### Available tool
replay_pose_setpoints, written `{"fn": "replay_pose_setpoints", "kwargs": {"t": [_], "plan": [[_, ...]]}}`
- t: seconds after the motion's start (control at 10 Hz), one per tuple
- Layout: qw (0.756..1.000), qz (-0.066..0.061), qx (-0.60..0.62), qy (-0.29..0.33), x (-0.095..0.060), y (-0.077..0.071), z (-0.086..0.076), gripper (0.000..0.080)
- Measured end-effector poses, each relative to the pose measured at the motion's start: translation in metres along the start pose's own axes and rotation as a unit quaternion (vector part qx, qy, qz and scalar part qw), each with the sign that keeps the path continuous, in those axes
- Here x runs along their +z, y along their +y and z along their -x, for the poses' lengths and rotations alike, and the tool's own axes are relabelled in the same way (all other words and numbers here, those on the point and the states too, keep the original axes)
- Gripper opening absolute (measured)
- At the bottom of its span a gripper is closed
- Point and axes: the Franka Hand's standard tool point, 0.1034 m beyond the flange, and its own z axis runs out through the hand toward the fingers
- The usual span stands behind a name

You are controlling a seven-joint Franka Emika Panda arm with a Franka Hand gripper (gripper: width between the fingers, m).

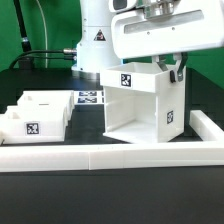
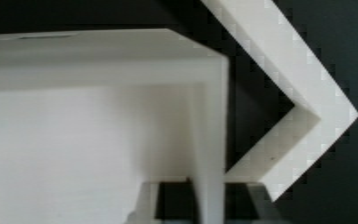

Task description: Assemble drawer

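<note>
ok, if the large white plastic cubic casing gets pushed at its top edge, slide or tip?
Likely slides: the large white plastic cubic casing sits flat on a base as wide as it is tall. Probably light for its size: hollow, thin walls. The wall by the gripper may flex slightly.

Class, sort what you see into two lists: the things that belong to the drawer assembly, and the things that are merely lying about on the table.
Belongs to the job:
casing
box trays
tool, gripping the casing's wall

Just lying about:
marker board
border wall
</note>
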Motion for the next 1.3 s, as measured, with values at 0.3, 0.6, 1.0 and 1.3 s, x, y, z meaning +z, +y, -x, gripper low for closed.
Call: {"fn": "replay_pose_setpoints", "kwargs": {"t": [0.3, 0.6, 1.0, 1.3], "plan": [[0.991, 0.011, 0.132, -0.006, 0.004, -0.003, 0.005, 0.0048], [0.978, 0.005, 0.209, -0.017, 0.004, -0.005, 0.011, 0.0048], [0.955, 0.006, 0.294, -0.032, 0.008, -0.010, 0.015, 0.0047], [0.957, 0.001, 0.288, -0.036, 0.009, -0.029, 0.005, 0.0047]]}}
